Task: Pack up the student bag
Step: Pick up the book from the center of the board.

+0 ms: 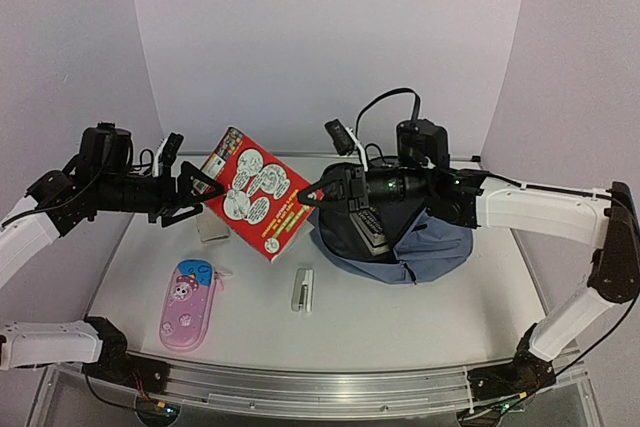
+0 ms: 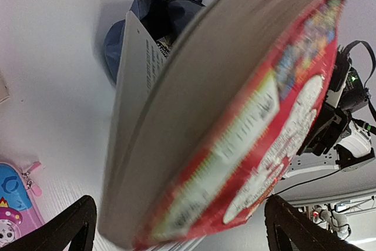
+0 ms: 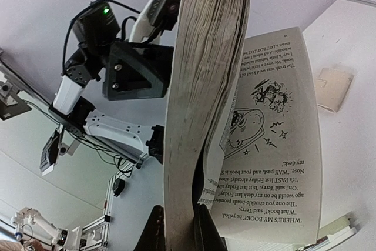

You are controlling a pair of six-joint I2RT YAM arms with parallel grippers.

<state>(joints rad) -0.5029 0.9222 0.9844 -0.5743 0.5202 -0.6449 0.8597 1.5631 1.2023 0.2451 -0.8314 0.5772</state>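
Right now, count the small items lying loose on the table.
3: a pink pencil case near left, a grey bar at centre, a beige pad beside the book. More may hide behind the book or bag.

Open book (image 3: pixel 271 145) reads (upside down) "WHERE'S MY BOOK?"
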